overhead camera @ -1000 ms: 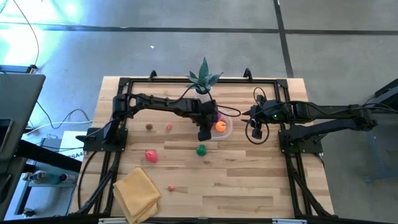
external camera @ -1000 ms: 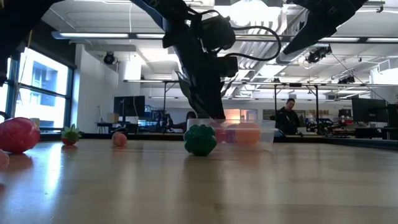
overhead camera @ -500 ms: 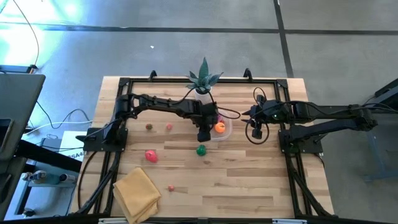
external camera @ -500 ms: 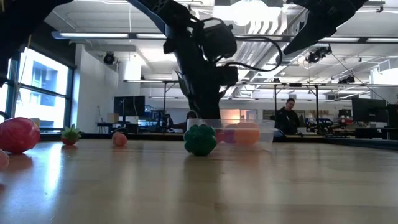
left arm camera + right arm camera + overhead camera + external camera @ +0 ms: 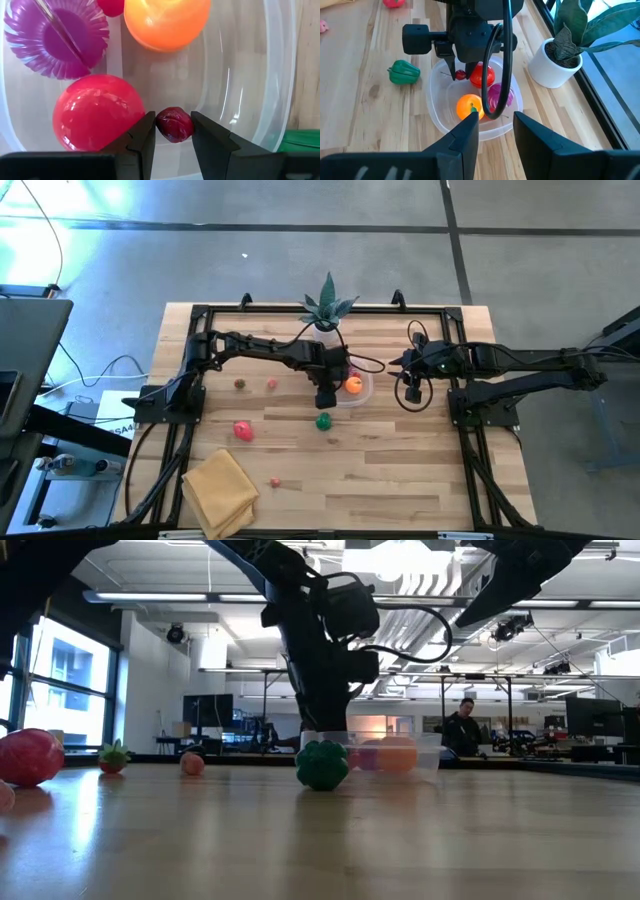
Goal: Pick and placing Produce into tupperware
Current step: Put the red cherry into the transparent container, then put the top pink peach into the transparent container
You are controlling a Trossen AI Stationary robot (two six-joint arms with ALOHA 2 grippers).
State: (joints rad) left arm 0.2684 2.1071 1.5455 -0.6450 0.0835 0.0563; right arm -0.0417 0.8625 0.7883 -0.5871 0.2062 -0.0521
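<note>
The table point(image 5: 400, 480) carries a potted plant point(image 5: 568, 47) and, beside it, the clear tub point(image 5: 260, 75), already holding a red ball point(image 5: 95, 112), an orange point(image 5: 167, 22) and a purple piece point(image 5: 57, 37). Over it my left gripper point(image 5: 172, 131) pinches a small dark red fruit point(image 5: 174, 124). A green pepper point(image 5: 403, 72) lies just outside. My right gripper point(image 5: 495, 131) waits nearby, part open, holding nothing.

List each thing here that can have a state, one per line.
left gripper: shut on a small dark red fruit, over the tupperware
right gripper: open, empty, waiting beside the tupperware
tupperware: holds the orange fruit, red fruit, purple piece
green pepper: on the table, outside
</note>
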